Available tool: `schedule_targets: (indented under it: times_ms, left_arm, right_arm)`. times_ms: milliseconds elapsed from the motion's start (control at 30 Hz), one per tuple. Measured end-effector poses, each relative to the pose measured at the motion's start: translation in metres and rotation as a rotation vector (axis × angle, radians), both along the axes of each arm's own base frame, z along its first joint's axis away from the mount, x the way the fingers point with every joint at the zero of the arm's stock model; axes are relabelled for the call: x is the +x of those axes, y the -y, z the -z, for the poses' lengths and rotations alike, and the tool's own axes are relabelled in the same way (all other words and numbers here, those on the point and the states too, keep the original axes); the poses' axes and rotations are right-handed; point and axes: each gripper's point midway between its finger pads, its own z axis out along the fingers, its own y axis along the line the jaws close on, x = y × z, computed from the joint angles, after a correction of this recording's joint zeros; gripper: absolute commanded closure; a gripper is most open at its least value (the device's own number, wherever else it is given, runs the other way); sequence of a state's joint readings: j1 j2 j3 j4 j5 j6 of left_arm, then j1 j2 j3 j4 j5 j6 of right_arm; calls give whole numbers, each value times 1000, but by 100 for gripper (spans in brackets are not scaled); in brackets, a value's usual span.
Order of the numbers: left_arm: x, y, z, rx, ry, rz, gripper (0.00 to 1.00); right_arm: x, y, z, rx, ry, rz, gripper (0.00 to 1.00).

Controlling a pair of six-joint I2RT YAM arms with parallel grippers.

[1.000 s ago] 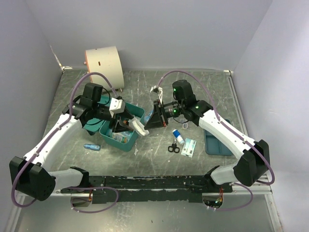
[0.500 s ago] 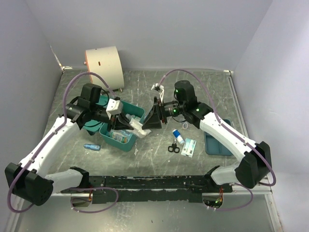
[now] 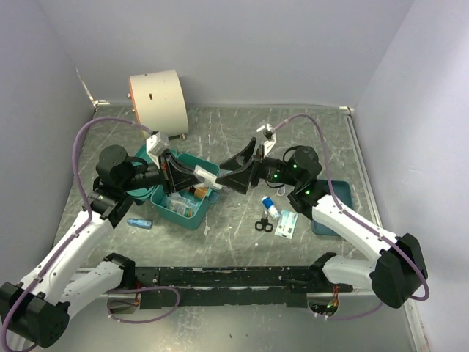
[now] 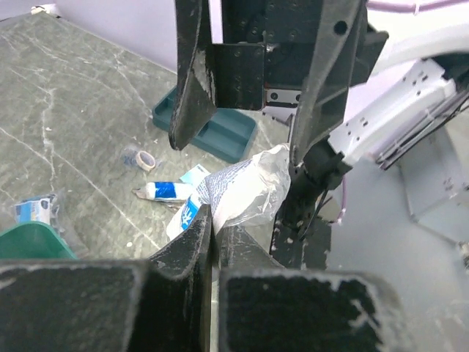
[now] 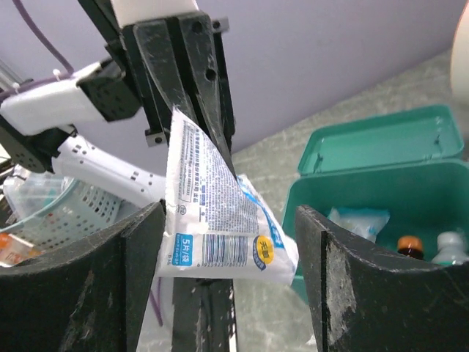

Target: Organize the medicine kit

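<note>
The medicine kit (image 3: 182, 207) is a teal box standing open left of centre, with bottles (image 5: 410, 246) and a pouch inside. Just above its right edge my left gripper (image 3: 196, 174) is shut on a white printed packet (image 3: 208, 178). In the left wrist view the fingertips pinch the packet (image 4: 245, 183) at its edge. My right gripper (image 3: 233, 170) faces the left one, open. The packet (image 5: 220, 220) hangs between the right gripper's (image 5: 231, 271) spread fingers, with a gap to the right finger (image 5: 344, 279).
A cream drum (image 3: 157, 99) stands at the back left. Scissors (image 3: 264, 224), a small blue-and-white bottle (image 3: 270, 205) and a flat packet (image 3: 286, 224) lie right of centre, beside a shallow blue tray (image 3: 330, 209). A blue tube (image 3: 139, 222) lies left of the kit.
The left gripper has shut on the packet and the right gripper has opened off it. Both arms have risen, the packet staying with the left.
</note>
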State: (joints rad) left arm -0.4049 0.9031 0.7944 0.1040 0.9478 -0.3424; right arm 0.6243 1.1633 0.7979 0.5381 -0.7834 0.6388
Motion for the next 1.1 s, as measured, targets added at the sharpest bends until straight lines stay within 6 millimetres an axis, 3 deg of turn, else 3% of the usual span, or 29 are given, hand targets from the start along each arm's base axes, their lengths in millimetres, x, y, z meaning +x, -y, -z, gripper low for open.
schedule_targets:
  times_ms: [167,367,600,767,833,1100]
  left_arm:
    - [1,2,-14,-75,-84,-22,93]
    - [0,3,-15,-77,-129,-21,93]
    - [3,5,-16,-73,-174,-21,93]
    - [2,5,-19,-79,-197,-13,93]
    - [0,6,-22,-87,-206,-8,93]
    - [-2,6,-27,-106,-222,-1,91]
  right_arm:
    - [4,1,-19,76,49,30,16]
    - [3,8,-17,135,67,70,8]
    - [-1,23,-23,201,119,146,7]
    - [3,26,-26,210,145,183,12]
    - [6,22,-24,196,137,174,19]
    - [3,-6,-11,147,66,36,80]
